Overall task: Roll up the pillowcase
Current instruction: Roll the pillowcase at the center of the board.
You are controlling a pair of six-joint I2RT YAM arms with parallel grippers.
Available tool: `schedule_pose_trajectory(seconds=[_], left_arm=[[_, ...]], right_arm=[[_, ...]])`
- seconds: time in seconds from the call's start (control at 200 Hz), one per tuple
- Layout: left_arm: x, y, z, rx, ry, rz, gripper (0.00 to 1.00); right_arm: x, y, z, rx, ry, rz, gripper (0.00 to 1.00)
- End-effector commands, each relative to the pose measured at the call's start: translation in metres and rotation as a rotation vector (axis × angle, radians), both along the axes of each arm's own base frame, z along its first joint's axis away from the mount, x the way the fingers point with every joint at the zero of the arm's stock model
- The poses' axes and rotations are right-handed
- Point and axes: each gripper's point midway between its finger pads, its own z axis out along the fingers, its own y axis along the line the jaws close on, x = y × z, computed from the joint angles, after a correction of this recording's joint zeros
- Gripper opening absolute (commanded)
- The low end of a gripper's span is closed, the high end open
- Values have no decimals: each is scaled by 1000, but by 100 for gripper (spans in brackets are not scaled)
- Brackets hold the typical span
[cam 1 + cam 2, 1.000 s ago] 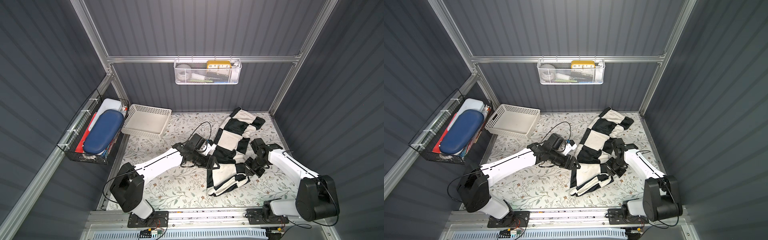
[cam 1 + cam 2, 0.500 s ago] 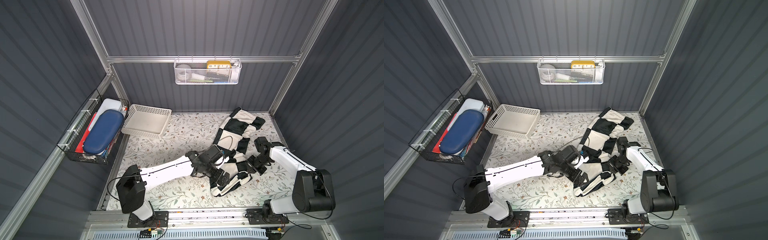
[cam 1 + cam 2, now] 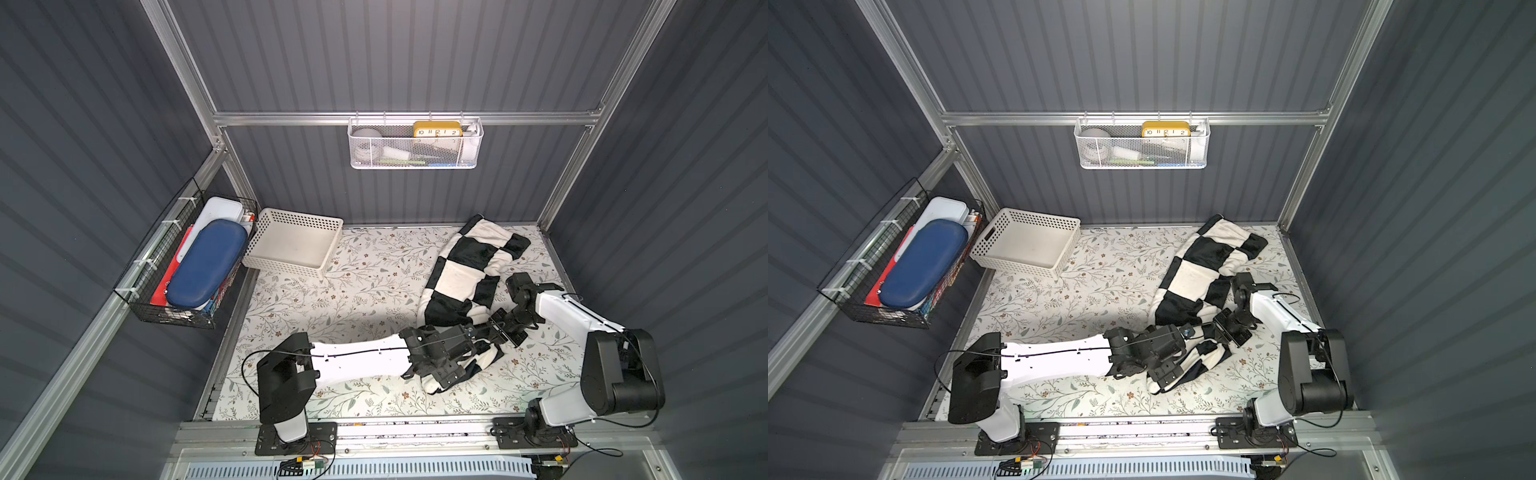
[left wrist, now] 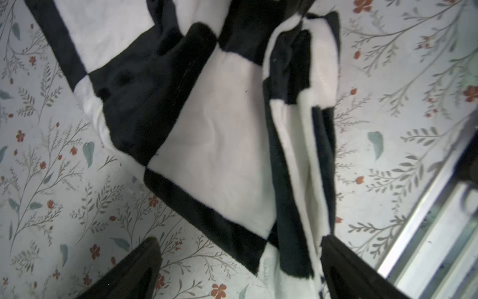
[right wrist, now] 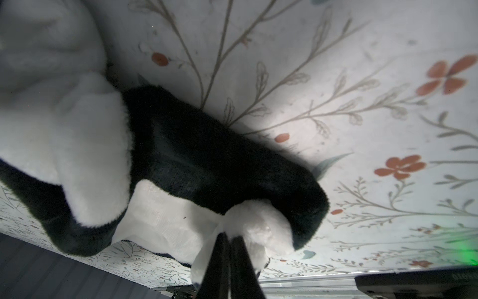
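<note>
The black-and-white checked pillowcase (image 3: pixel 469 266) (image 3: pixel 1200 270) lies as a long crumpled strip on the right of the table, running from the back corner toward the front. My left gripper (image 3: pixel 451 372) (image 3: pixel 1165 374) hovers open over its near end. In the left wrist view the left gripper (image 4: pixel 239 239) has its fingertips spread wide on either side of the folded cloth (image 4: pixel 214 145), holding nothing. My right gripper (image 3: pixel 505 330) (image 3: pixel 1225 328) is beside it. The right wrist view shows this gripper (image 5: pixel 230 236) shut on a white edge of the pillowcase (image 5: pixel 207 160).
An empty white perforated basket (image 3: pixel 293 245) stands at the back left on the floral covering (image 3: pixel 353 299). A black wire basket (image 3: pixel 183 270) hangs on the left wall and a white mesh rack (image 3: pixel 415 143) on the back wall. The front rail (image 4: pixel 426 227) is close to the cloth's near end.
My left gripper has swung right and toward the front, onto the pillowcase's near end, and opened wide. The right gripper has stayed shut on the cloth, shifting slightly.
</note>
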Motion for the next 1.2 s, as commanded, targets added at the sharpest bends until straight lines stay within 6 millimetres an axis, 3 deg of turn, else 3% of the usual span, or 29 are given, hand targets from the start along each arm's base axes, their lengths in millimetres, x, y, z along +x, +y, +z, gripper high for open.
schedule_pose_trajectory(seconds=[0.0, 0.135, 0.265, 0.32, 0.42, 0.5, 0.59, 0.695, 0.82, 1.0, 1.111, 1.196], left_arm=[[-24, -19, 24, -108, 46, -165, 99], [-52, -26, 35, -152, 153, -295, 99], [-62, -10, -3, -8, 196, -316, 100], [-55, -3, -14, 38, 173, -290, 100], [-53, -7, -16, 30, 161, -291, 99], [-43, -1, -36, 118, 110, -296, 99], [-40, -7, -41, 114, 123, -259, 100], [-28, 4, -64, 201, 88, -210, 99], [-17, 4, -67, 223, 44, -159, 99], [-15, 16, -84, 282, 49, -117, 99], [-20, 13, -77, 253, 71, -109, 87], [-27, 14, -75, 237, 119, -101, 65]], right_arm=[[-3, 2, -3, 12, 8, 16, 0], [-3, 3, -4, 17, 13, 22, 0], [-2, 2, -2, 12, 4, 29, 0], [-2, 2, -1, 12, 4, 31, 0], [-4, 2, -1, 14, 3, 29, 0], [-6, 2, -3, 16, 3, 26, 0], [-7, 3, -6, 23, 4, 17, 0], [-7, 5, -8, 33, 1, 13, 0], [-6, 5, -9, 34, 1, 15, 0], [-5, 5, -9, 36, -3, 17, 0], [-8, 3, -9, 29, 3, 23, 0], [-10, 0, -9, 26, 4, 16, 0]])
